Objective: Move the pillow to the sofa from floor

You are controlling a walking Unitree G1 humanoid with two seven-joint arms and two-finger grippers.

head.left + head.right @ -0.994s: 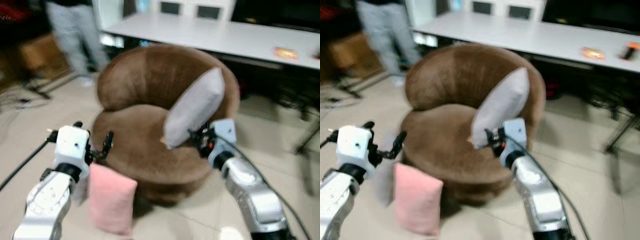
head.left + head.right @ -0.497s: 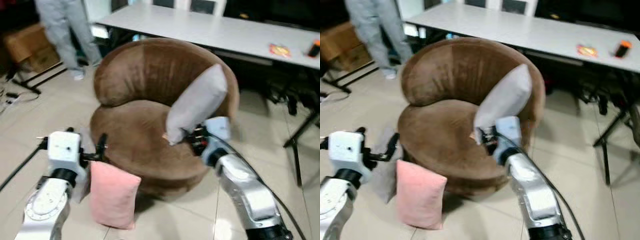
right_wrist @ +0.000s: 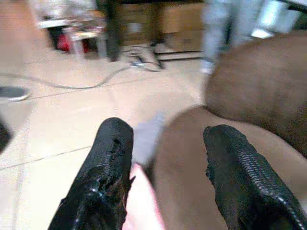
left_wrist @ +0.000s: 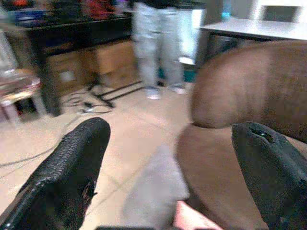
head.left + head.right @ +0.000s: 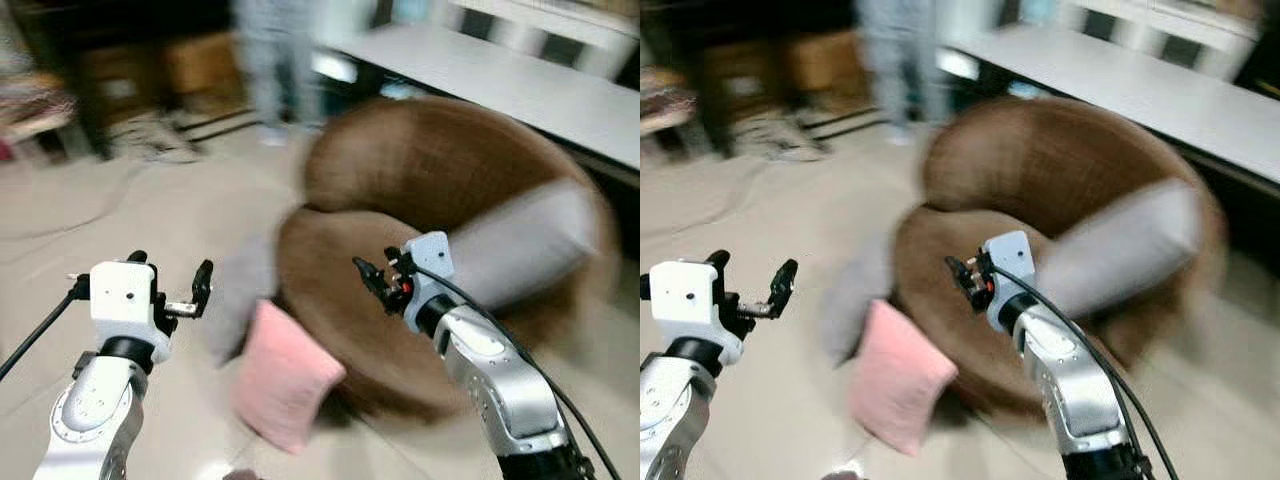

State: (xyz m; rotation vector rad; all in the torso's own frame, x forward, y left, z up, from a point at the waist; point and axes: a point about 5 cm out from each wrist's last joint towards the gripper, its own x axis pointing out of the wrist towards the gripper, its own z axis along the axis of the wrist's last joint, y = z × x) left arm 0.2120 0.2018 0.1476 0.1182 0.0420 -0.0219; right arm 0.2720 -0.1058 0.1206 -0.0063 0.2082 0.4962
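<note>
Holding nothing: left end effector (image 5: 170, 292) released, fingers spread wide, hanging above floor (image 5: 150, 220) beside pink pillow (image 5: 285, 375). Right end effector (image 5: 372, 282) also released, empty, over seat of brown sofa (image 5: 420, 180). Pink pillow leans on sofa base, on floor, so you have it between both arms. Grey pillow (image 5: 525, 245) already rests on sofa; second grey one (image 5: 238, 290) on floor behind pink. Views blurred, judge reach carefully.
</note>
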